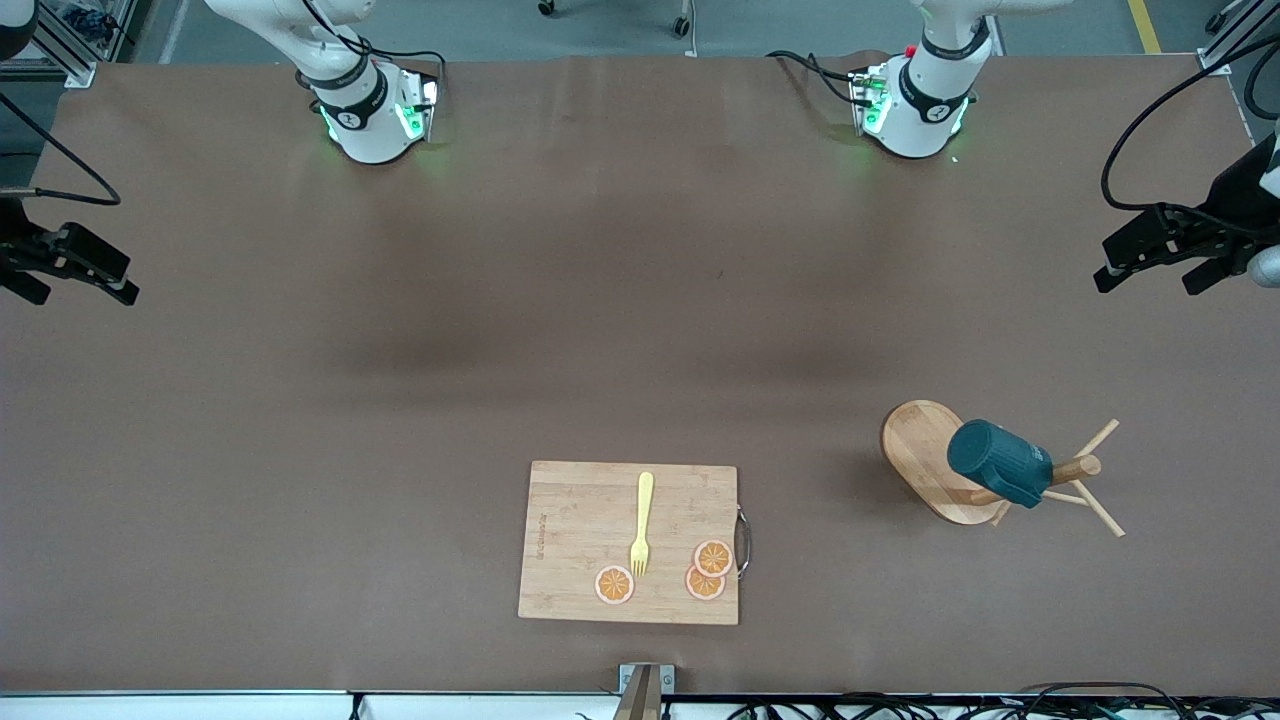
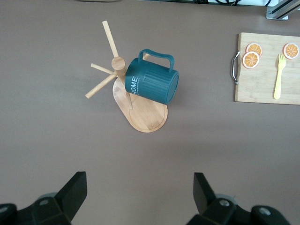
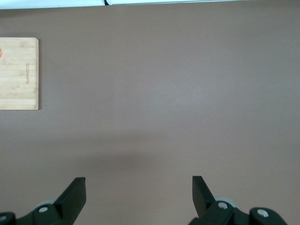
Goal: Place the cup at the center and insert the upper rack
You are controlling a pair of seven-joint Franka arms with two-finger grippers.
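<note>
Board (image 1: 585,545): nearest camera, mid-table.
Cup (image 1: 998,462): hangs on rack (image 1: 925,460), your left arm's end.
Left tool (image 1: 1165,250): released, closest.
Right tool (image 1: 65,265): released, waiting.

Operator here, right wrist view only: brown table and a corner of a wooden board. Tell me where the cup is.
Observer: The cup hangs on the upper rack, which stands toward the left arm's end of the table.
Operator: Describe how it sits.
Observer: It is tipped on its side on a peg, handle up, with HOME printed on its wall.
Operator: Report what lies on the board.
Observer: The cutting board carries a yellow fork and three orange slices.
Operator: Give me the left gripper.
Observer: The left gripper is open, over bare table at the left arm's end, holding nothing. The right gripper is open too.
</note>
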